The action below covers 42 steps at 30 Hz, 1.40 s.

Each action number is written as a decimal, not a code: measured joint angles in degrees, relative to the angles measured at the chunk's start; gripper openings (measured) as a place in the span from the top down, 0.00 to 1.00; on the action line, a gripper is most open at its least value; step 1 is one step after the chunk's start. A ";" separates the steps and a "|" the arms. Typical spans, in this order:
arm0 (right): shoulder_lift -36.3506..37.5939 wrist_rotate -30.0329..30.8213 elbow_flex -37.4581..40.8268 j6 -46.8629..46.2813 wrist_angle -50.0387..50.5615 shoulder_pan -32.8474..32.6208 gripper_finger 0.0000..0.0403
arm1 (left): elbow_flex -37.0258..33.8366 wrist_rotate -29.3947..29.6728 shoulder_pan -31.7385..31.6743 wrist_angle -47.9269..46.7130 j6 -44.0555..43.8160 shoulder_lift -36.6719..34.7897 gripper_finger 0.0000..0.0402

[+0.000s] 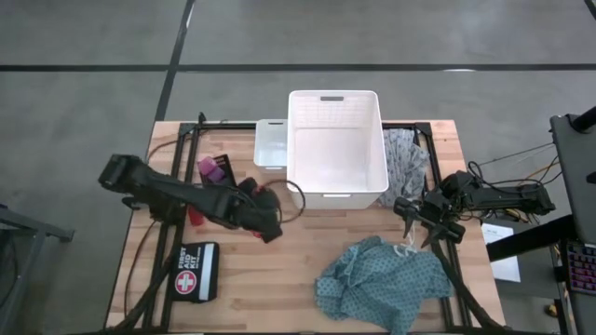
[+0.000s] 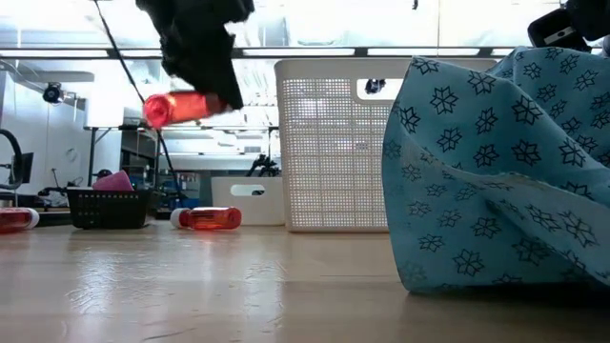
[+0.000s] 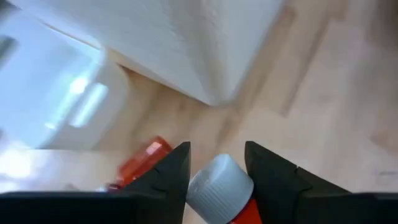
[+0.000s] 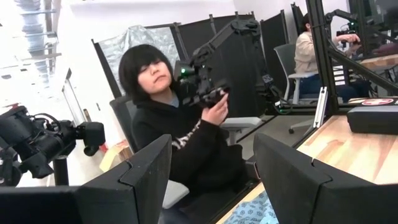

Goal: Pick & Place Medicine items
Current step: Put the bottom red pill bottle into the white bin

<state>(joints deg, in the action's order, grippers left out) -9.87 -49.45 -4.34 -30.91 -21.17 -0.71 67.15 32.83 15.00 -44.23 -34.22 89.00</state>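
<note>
White basket (image 1: 336, 144) seen bare inside; red bottle (image 2: 183, 107) clamped in left gripper (image 3: 216, 167); right gripper (image 4: 211, 168) parted, unloaded.

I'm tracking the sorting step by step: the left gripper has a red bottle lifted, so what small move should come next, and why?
Probably carry it toward the large white basket and over its rim. The left gripper is shut on a red bottle, held off the table beside the basket's near corner, while the right gripper waits open by the teal cloth.
</note>
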 joint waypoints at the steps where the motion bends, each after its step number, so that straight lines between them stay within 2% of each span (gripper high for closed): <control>1: 0.00 0.00 0.00 -0.01 0.00 0.00 0.44 | -0.49 1.15 -0.55 -0.05 0.13 -1.41 0.63; 6: 0.00 0.00 0.00 -0.01 0.02 0.00 0.44 | -4.92 3.65 -4.86 0.30 4.41 -7.73 0.63; 12: 0.00 -0.01 0.00 0.00 0.15 -0.01 0.44 | -9.45 3.59 -14.91 7.03 13.41 -13.01 0.63; 15: 0.00 0.00 0.00 -0.01 0.23 -0.02 0.44 | -10.52 2.89 -19.15 10.18 15.25 -13.19 0.63; 24: 0.00 0.00 0.00 -0.01 0.78 -0.01 0.44 | -14.06 -4.49 -28.83 19.68 16.65 -12.86 0.63; 29: 0.00 0.00 0.00 -0.01 0.93 -0.02 0.44 | -14.07 -8.72 -34.02 23.64 24.17 -12.86 0.63; 38: -0.02 0.00 0.00 -0.01 1.05 -0.02 0.44 | -14.09 -10.05 -41.73 28.06 25.96 -12.64 0.63; 42: -0.02 0.00 0.00 0.01 1.05 -0.01 0.44 | -13.72 -12.07 -44.34 31.42 30.03 -11.35 0.63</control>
<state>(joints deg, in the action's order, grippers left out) -9.89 -49.45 -4.34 -30.89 -20.12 -0.72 53.43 20.75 -29.34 -12.82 -4.19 77.65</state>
